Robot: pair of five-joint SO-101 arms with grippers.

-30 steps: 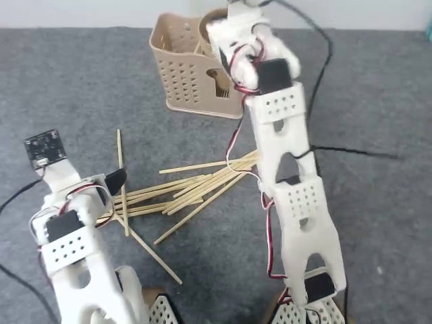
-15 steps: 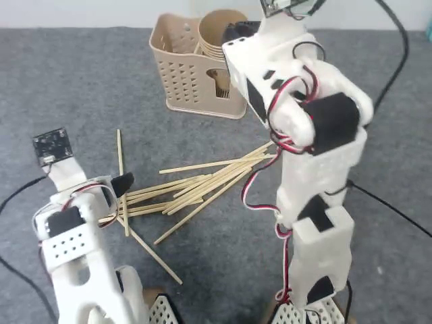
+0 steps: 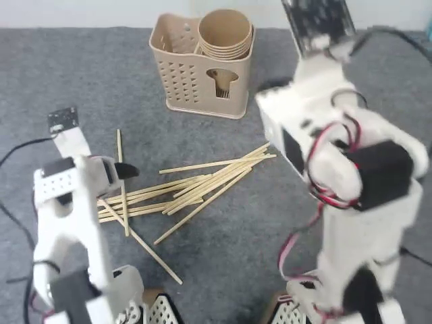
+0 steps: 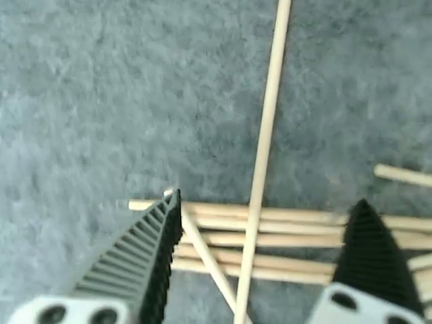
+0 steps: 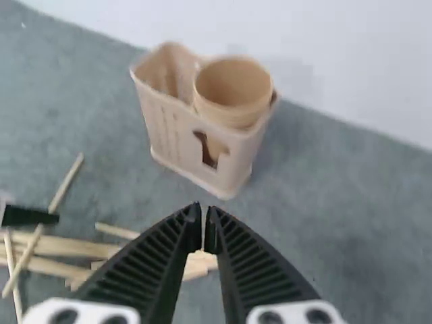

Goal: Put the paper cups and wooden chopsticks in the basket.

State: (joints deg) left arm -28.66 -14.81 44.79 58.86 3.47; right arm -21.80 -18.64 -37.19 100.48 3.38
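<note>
1. Nearest, the left gripper hangs released just above the grey felt-covered table. Its jaws are spread wide and hold nothing. They straddle one long pale wooden chopstick that lies crosswise over the end of the heap.
2. Just beyond it, the heap of loose wooden chopsticks lies fanned flat on the table, many touching and overlapping, well apart from the basket.
3. The likely trouble starts here. A pinch around the crossing stick could also catch the sticks beneath it, dragging the heap or flicking one away. Gripped near one end, so long a stick would probably droop or swivel in the jaws.
4. Farther on, the right gripper is clenched on nothing, raised above the table and facing the basket.
5. Farthest, the beige perforated plastic basket stands upright with the stack of brown paper cups seated in one compartment, so that half of the task looks done. The free compartment beside the cups is narrow. A tilted chopstick could strike the rim, fall outside, or shove the light basket over
</note>
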